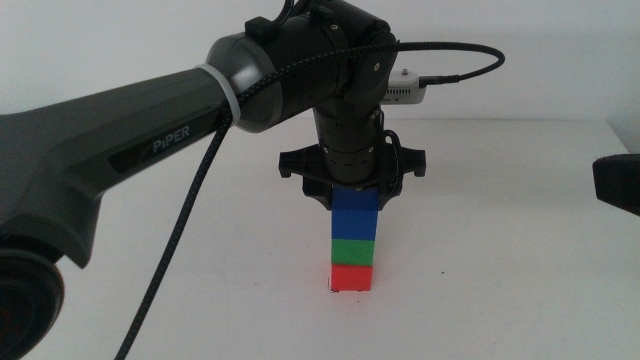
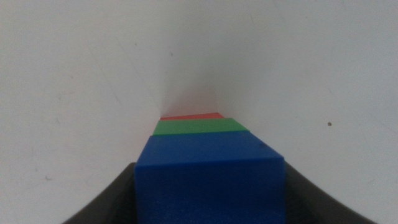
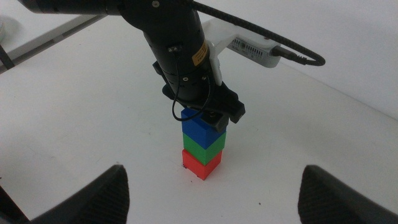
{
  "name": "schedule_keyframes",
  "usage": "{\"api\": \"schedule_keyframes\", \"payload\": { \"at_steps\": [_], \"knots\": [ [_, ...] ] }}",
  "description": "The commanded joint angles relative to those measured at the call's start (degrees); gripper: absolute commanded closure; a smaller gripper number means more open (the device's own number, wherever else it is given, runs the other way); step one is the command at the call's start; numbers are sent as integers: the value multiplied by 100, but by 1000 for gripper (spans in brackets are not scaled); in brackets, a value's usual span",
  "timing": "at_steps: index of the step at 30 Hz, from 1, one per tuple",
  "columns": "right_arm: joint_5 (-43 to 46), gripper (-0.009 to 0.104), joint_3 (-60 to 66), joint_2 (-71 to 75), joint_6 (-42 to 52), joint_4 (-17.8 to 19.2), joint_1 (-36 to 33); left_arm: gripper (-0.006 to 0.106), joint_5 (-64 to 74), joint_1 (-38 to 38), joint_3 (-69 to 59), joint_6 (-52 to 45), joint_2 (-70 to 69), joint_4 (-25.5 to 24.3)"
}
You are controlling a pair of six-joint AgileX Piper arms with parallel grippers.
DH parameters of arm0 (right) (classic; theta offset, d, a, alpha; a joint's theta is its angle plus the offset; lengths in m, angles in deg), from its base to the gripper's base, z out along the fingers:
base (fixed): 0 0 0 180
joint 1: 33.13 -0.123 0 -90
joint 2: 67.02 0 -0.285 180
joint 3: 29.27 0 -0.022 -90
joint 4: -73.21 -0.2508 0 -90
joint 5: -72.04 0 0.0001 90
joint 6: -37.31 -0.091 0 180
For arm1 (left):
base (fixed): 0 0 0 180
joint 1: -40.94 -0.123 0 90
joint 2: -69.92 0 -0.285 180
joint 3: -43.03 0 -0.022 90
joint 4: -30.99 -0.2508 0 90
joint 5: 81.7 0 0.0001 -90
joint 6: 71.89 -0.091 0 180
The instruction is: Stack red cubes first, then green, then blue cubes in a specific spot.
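Note:
The red cube (image 1: 352,277) sits on the white table with the green cube (image 1: 354,248) on it and the blue cube (image 1: 356,213) on top, a straight stack at the middle. My left gripper (image 1: 355,192) comes straight down from above, and its jaws are closed on the blue cube's upper part. In the left wrist view the blue cube (image 2: 210,177) fills the gap between the jaws, with the green cube (image 2: 199,127) and the red cube (image 2: 191,116) below. My right gripper (image 3: 214,193) is open and empty, waiting at the right edge (image 1: 617,185). Dark marks show at the stack's base.
The left arm (image 1: 120,140) and its black cable (image 1: 185,230) cross the left half of the table. A tiny black speck (image 2: 328,124) lies on the white tabletop right of the stack. A white camera module (image 1: 405,88) sits on the left wrist.

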State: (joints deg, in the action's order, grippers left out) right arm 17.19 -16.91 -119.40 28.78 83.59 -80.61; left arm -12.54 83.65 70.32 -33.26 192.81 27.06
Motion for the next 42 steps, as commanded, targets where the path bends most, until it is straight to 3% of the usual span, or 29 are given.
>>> {"api": "schedule_keyframes", "payload": {
  "at_steps": [1,2,7,14,21,23,28,37,39,42],
  "knots": [
    [64,2,27,28,43,44,35,61,64,11,13,14,49,31],
    [64,2,27,28,43,44,35,47,64,11,13,-33,49,31],
    [64,2,27,28,43,44,35,6,64,11,13,-268,49,15],
    [64,2,27,28,43,44,35,7,80,11,161,-437,-113,49],
    [64,2,27,28,43,44,35,7,80,11,746,-1027,-1111,593],
    [64,2,27,28,43,44,35,7,80,11,769,-1122,-1598,452],
    [64,2,27,28,43,44,35,7,80,-1,422,-2162,-2971,-673],
    [64,2,27,28,43,44,35,7,80,-1107,-1640,-2947,-5631,-893],
    [64,2,27,28,43,44,35,7,-84,-1614,-2172,-3447,-6156,-692],
    [64,2,27,28,43,44,35,7,-1068,-2735,-3044,-4114,-6978,255]
  ]
}}
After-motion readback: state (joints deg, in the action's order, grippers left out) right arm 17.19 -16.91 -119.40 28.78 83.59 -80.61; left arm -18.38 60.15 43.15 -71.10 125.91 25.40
